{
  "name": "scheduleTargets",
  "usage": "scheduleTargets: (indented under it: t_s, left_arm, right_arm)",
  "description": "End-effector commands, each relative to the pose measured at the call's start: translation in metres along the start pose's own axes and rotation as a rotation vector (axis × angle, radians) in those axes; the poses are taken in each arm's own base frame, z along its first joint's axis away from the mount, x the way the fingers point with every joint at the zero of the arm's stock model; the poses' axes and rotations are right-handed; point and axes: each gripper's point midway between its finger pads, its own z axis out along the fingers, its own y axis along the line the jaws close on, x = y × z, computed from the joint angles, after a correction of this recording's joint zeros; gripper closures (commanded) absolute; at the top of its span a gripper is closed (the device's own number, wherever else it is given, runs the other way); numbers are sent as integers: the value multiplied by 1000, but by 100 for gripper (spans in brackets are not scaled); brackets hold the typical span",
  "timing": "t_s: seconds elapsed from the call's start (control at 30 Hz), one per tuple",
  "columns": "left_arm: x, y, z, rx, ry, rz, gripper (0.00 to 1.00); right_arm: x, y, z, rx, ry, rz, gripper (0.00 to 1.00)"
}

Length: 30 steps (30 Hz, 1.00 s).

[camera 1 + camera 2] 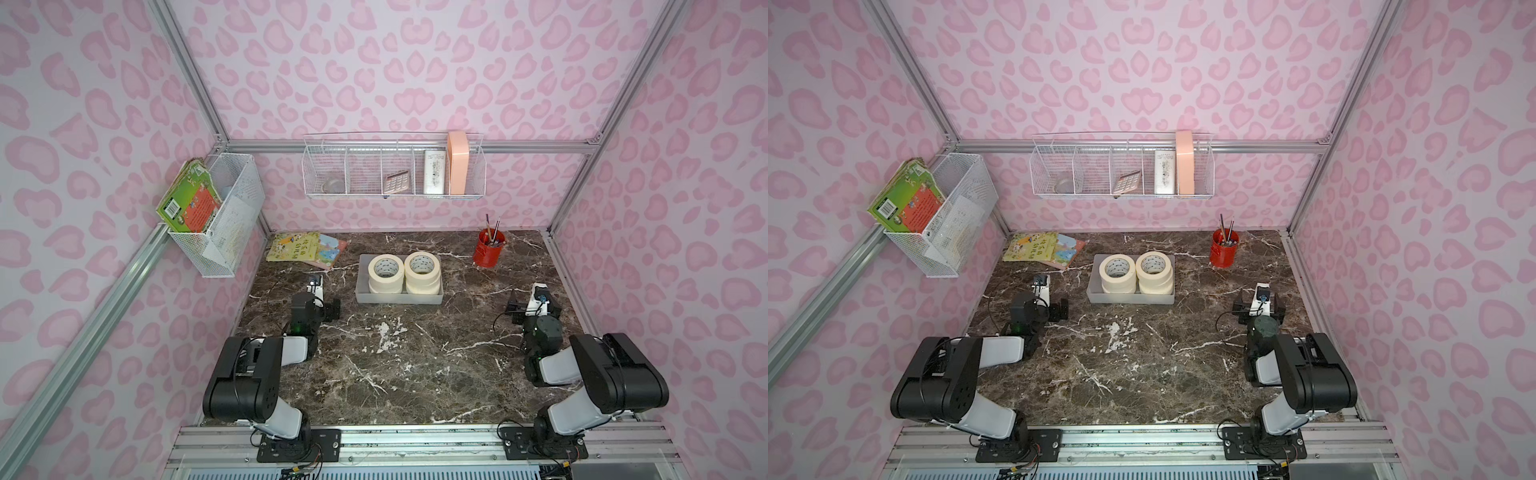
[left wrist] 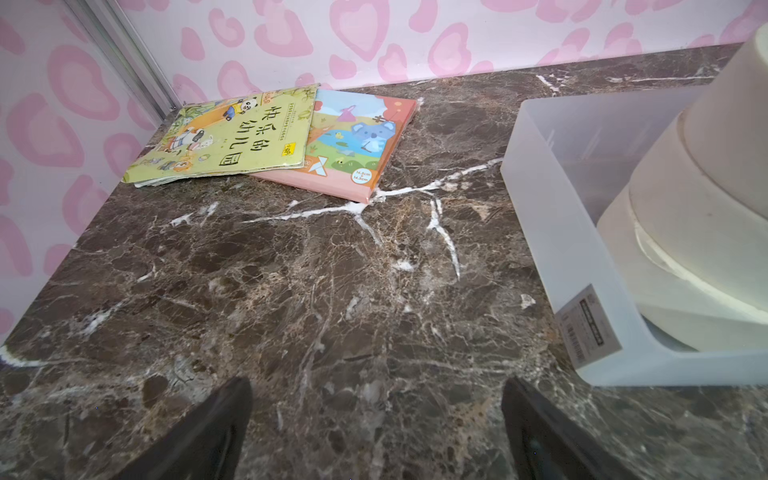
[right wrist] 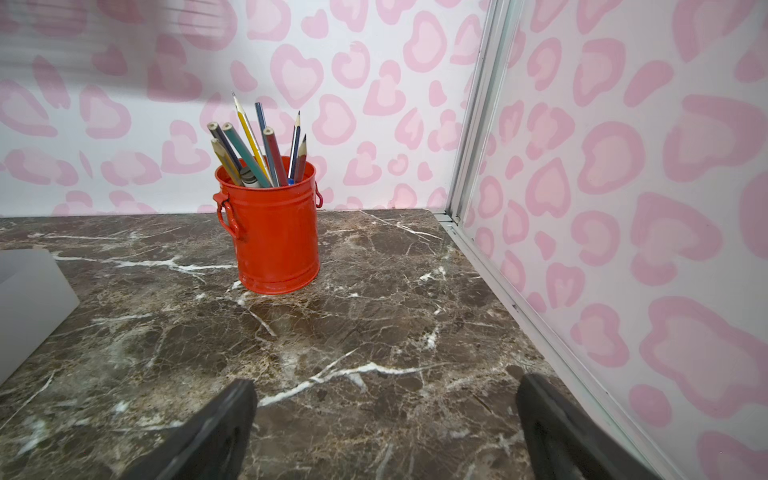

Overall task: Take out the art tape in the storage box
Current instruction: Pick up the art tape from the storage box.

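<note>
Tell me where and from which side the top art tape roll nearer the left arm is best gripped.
Probably from straight above, straddling the ring wall of the top roll. It lies flat in the storage box, hole upward, and the neighbouring stack crowds a sideways approach.

- storage box: frosted, see-through plastic, smooth
- art tape: matt cream paper
- table: polished dark marble look
- bucket: glossy red metal
</note>
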Motion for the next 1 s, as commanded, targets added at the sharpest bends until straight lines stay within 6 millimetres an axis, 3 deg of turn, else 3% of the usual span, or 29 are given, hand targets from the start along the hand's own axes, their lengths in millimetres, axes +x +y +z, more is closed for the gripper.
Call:
scheduleTargets:
  t_s: [0.0,0.97]
  left_arm:
    - [-3,-1,0,9,-8,-7,2]
    - [-3,-1,0,9,-8,-7,2]
  right_arm:
    - [-7,-1,0,7,-27,-1,0]
    - [-7,0,-2,3,-32,-4,0]
